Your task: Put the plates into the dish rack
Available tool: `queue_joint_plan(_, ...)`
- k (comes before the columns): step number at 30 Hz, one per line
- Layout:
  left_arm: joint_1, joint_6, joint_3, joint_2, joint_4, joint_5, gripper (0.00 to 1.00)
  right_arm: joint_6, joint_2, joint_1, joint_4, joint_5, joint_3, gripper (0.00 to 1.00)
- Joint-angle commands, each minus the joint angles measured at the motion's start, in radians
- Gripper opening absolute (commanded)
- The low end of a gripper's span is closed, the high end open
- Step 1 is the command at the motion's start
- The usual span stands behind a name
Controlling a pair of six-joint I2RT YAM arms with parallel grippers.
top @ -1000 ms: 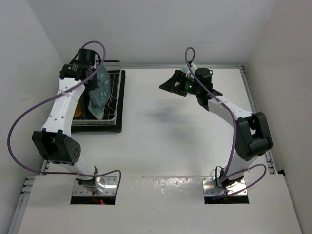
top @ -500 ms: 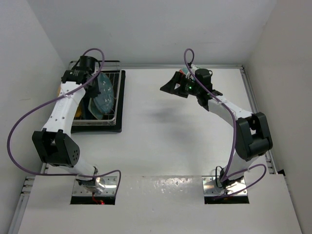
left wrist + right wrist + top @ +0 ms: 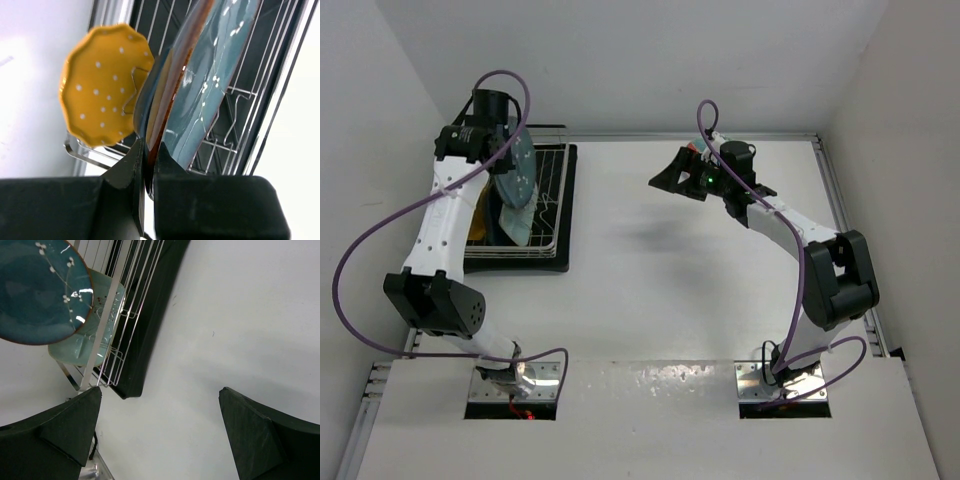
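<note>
My left gripper (image 3: 496,148) (image 3: 148,150) is shut on the rim of the red-rimmed plate with a teal floral centre (image 3: 516,172) (image 3: 215,75) (image 3: 40,295). It holds that plate on edge over the dish rack (image 3: 556,215) (image 3: 260,100) (image 3: 135,315), a silver wire rack on a black tray at the table's back left. In the rack a yellow-orange scalloped dotted plate (image 3: 102,85) (image 3: 475,226) stands at the left end, and a pale green plate (image 3: 95,325) (image 3: 520,228) leans beside it. My right gripper (image 3: 665,176) (image 3: 160,395) hangs open and empty above the bare table.
The white side wall (image 3: 380,150) stands close to the left of the rack, and the back wall just behind it. A raised metal rail (image 3: 840,220) runs along the table's right edge. Purple cables loop off both arms.
The left gripper has shifted the held plate a little left and up over the rack, and the plate stands more on edge. The right arm has not moved.
</note>
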Motion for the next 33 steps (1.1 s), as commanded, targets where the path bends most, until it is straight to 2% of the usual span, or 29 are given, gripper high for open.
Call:
queue_joint_plan(1, -0.009, 0.036, 0.048, -0.052, 0.103, -0.164, 0.00, -0.017, -0.042, -0.007, 0.016, 0.003, 0.035, 1.00)
queue_joint_plan(10, -0.009, 0.036, -0.018, -0.052, 0.112, -0.164, 0.00, -0.021, -0.048, -0.017, 0.015, 0.003, 0.030, 1.00)
queue_joint_plan(20, -0.081, 0.076, -0.105, -0.062, 0.131, -0.239, 0.00, -0.016, -0.045, -0.017, 0.028, -0.003, 0.027, 1.00)
queue_joint_plan(27, -0.063, 0.054, -0.154, -0.062, 0.117, -0.129, 0.00, -0.013, -0.047, -0.026, 0.027, -0.010, 0.032, 1.00)
queue_joint_plan(33, 0.001, 0.028, -0.214, -0.039, 0.059, 0.007, 0.00, -0.019, -0.050, -0.027, 0.018, -0.007, 0.026, 1.00)
